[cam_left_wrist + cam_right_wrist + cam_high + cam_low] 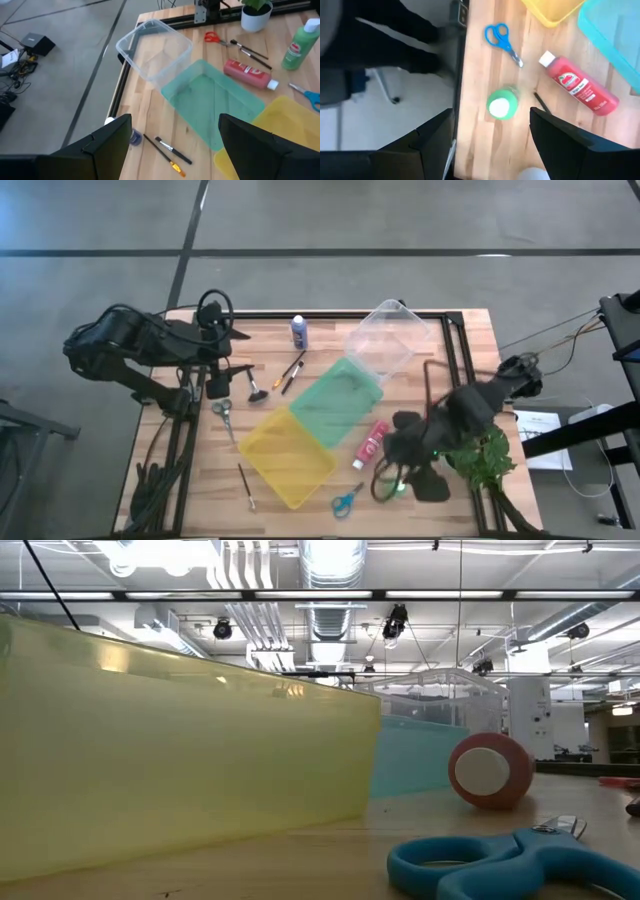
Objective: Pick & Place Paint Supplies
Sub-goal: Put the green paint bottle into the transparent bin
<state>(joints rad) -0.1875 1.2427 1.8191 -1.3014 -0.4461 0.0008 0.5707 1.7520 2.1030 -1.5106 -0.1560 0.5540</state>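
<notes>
The green paint bottle (pixel 501 105) stands upright on its base near the table's near edge; its top shows under my right arm (pixel 396 486). My right gripper (pixel 491 122) hovers over it, open, one finger on either side, touching nothing. The pink-red bottle (pixel 372 443) lies on its side beside the green bin, and the blue scissors (pixel 347 500) lie flat near the front edge. The blue-purple bottle (pixel 299 332) stands near the far edge. Three brushes (pixel 292 370) and grey scissors (pixel 225 415) lie near my left gripper (pixel 216 383), which waits open (pixel 175 132) above the table's left side.
Three bins lie in a diagonal row mid-table: clear (pixel 390 338), green (pixel 337 402) and yellow (pixel 287 455). A potted plant (pixel 482 460) stands at the right edge beside my right arm. One more brush (pixel 246 485) lies front left. Red scissors (pixel 215 37) lie by the plant pot.
</notes>
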